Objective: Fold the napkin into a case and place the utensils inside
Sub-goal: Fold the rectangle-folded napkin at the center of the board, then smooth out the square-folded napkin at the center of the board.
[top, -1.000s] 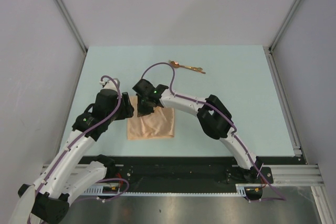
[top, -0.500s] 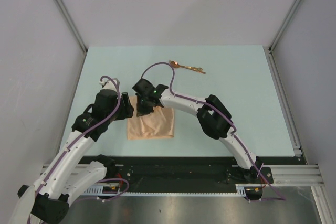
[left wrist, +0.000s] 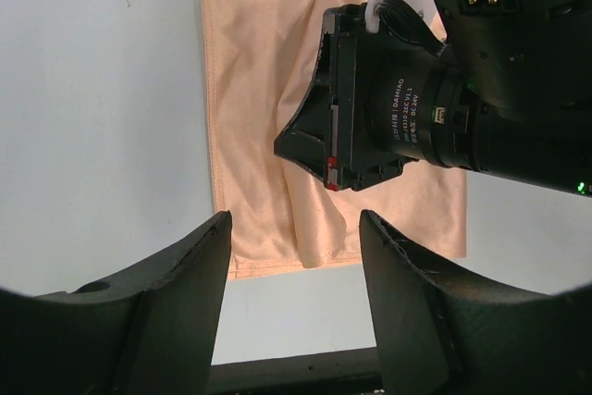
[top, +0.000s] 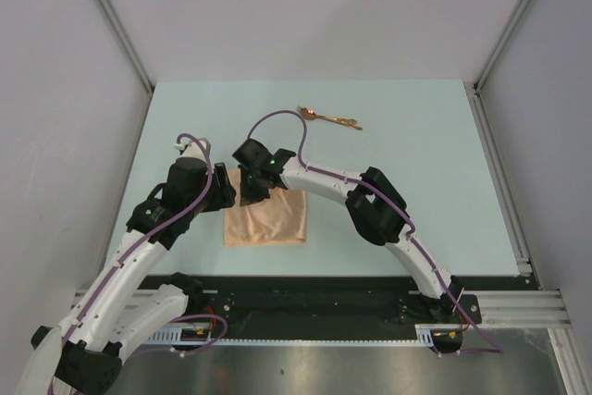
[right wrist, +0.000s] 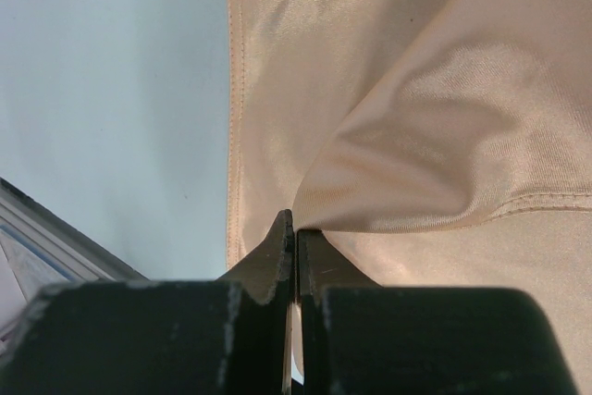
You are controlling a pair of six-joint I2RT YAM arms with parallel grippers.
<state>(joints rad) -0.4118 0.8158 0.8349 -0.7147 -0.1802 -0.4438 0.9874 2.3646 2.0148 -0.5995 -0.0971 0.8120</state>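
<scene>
Folding looks unfinished: the right fingers (right wrist: pixel 269 264) pinch a raised pleat of the napkin (top: pixel 268 221), lying centre-left in the frame, the left fingers (left wrist: pixel 171 298) gape empty beside it, and the utensils (top: pixel 330 118), seemingly two pieces, lie unplaced on the table (top: pixel 416 173) above.
</scene>
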